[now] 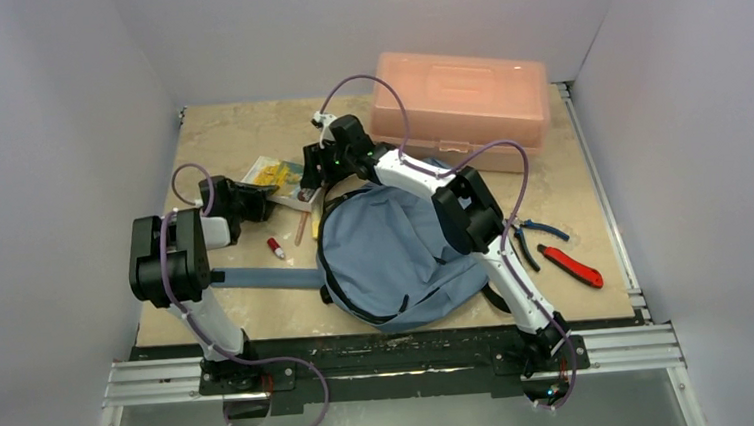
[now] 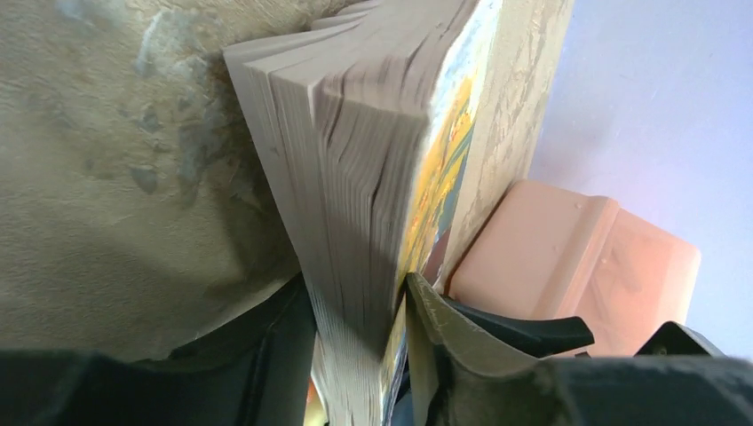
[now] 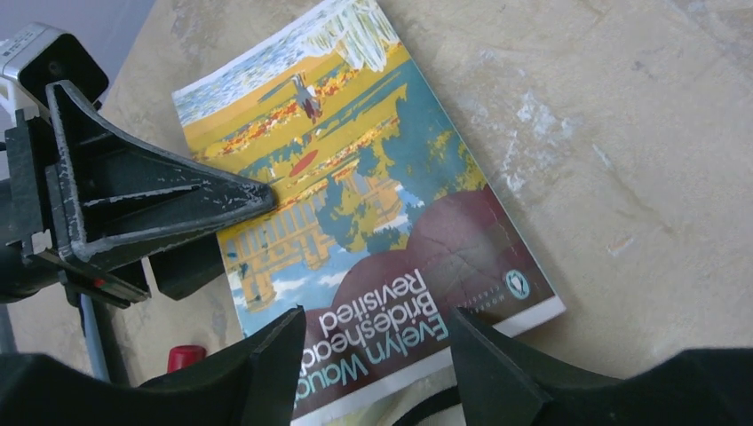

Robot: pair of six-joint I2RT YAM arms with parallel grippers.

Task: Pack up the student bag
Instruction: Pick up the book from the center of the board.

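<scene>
The student bag point(image 1: 396, 252), blue-grey fabric, lies in the middle of the table, its wide strap point(image 1: 257, 278) stretched to the left. A paperback book point(image 1: 275, 173) with a yellow and blue cover lies left of the bag's top. My left gripper point(image 1: 252, 200) is shut on the book's edge; the page stack point(image 2: 355, 177) sits between its fingers point(image 2: 444, 346). My right gripper point(image 1: 312, 172) is open just above the book's cover point(image 3: 355, 177), with nothing between its fingers point(image 3: 266, 355). The left gripper's finger point(image 3: 151, 204) shows on the cover in the right wrist view.
A rigid salmon-pink box point(image 1: 461, 107) stands at the back right, also in the left wrist view point(image 2: 568, 266). Blue-handled pliers point(image 1: 535, 232) and a red-handled tool point(image 1: 572, 264) lie right of the bag. A small red item point(image 1: 275, 248) lies near the strap.
</scene>
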